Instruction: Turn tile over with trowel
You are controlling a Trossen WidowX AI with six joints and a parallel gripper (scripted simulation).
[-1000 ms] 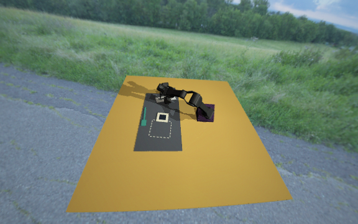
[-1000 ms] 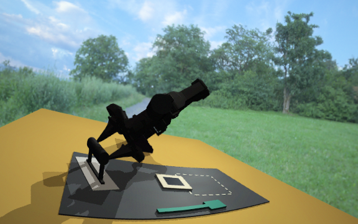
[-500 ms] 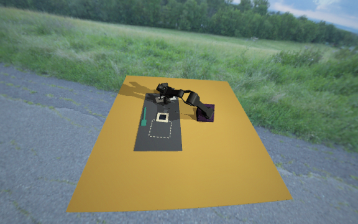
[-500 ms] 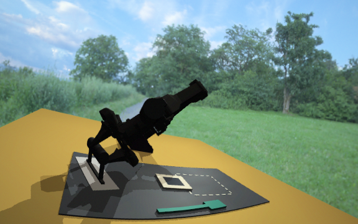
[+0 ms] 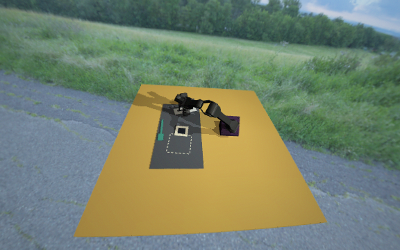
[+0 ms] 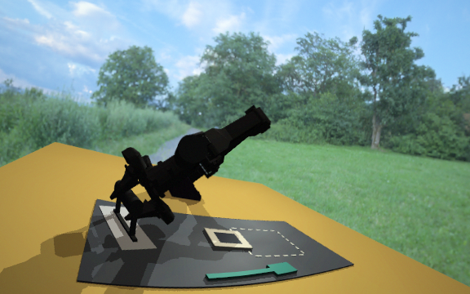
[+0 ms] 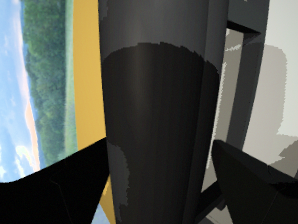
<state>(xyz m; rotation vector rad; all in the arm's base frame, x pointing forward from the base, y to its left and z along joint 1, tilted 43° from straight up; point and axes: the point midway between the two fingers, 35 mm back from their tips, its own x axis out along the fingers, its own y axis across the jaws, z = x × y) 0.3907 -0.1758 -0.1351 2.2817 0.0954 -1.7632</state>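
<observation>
The trowel (image 5: 178, 112) (image 6: 143, 245) (image 7: 275, 75), a pale flat plate with a raised thick black bar handle, lies at the mat's far end in the top view. My gripper (image 5: 183, 109) (image 6: 128, 206) (image 7: 163, 145) stands open around the handle, which fills most of the gap; firm contact cannot be told. In the wrist view the handle hides the left fingertip. The tile (image 5: 176, 131) (image 6: 245, 242), cream with a dark square facing up, lies flat on the mat, just overlapping one edge of the dashed outline (image 5: 179, 153) (image 6: 296, 255).
A green flat tool (image 5: 160, 137) (image 6: 281, 268) with a square blade and thin handle lies along the mat's side. The dark mat (image 5: 176, 163) (image 6: 325, 261) lies on the yellow table (image 5: 203, 205) (image 6: 23, 175). My arm's purple base (image 5: 225, 132) stands beside the mat.
</observation>
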